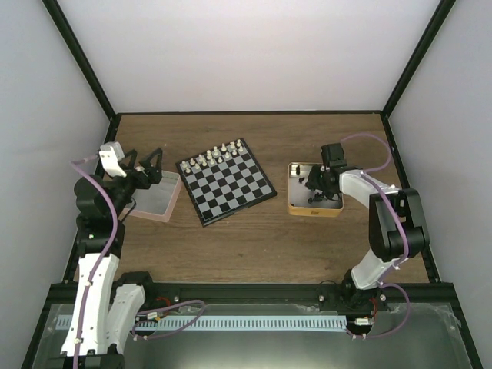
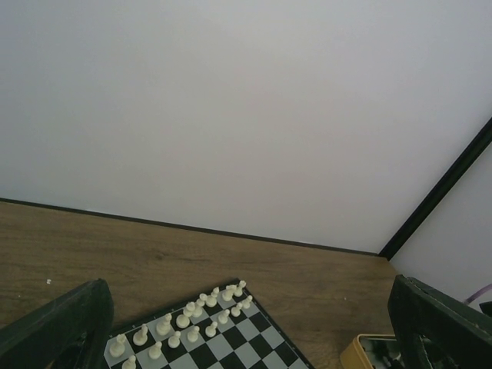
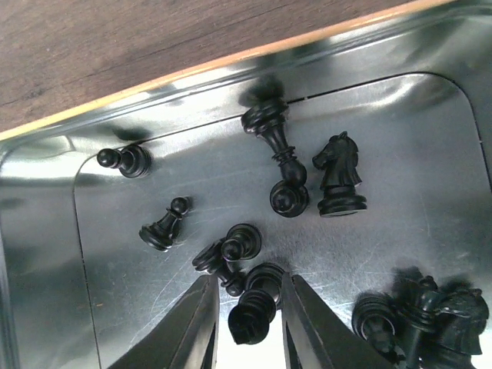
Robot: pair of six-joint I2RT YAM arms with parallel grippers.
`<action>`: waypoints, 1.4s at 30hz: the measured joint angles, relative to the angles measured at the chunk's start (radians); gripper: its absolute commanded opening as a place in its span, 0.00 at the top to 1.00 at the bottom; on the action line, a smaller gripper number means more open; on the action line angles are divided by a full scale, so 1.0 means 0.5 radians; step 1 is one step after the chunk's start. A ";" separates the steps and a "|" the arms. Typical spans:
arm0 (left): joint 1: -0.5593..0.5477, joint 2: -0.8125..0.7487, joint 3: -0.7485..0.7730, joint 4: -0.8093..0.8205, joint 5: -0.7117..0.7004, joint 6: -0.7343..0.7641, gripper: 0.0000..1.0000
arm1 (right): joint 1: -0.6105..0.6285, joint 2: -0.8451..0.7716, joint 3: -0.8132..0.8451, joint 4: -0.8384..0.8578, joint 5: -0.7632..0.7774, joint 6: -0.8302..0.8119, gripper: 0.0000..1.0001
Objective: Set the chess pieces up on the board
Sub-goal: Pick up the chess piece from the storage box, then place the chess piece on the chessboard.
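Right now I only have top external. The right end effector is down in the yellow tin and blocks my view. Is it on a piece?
Observer: The right wrist view shows the right end effector with a finger on either side of one black piece on the floor of the tin. I can't tell if it is pinched yet.
Operator: Anything crowding it?
Observer: Yes, a small heap of black pieces lies right beside it, just beyond the fingertips.
Operator: Any whites mixed in?
Observer: None in that view. Everything is black, including a black knight clear of the heap.
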 measured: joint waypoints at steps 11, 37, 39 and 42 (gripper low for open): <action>0.000 -0.016 -0.001 -0.018 -0.031 0.000 0.00 | 0.049 0.031 0.001 -0.005 0.079 -0.019 0.91; 0.000 -0.018 -0.002 -0.059 -0.158 0.000 0.00 | 0.753 -0.179 0.362 -0.053 -0.010 -0.005 0.91; 0.000 -0.018 -0.002 -0.060 -0.159 0.000 0.00 | 0.828 -0.119 0.375 -0.048 -0.032 -0.006 0.91; 0.000 -0.018 -0.002 -0.060 -0.159 0.000 0.00 | 0.936 -0.010 0.404 -0.051 -0.056 -0.011 0.92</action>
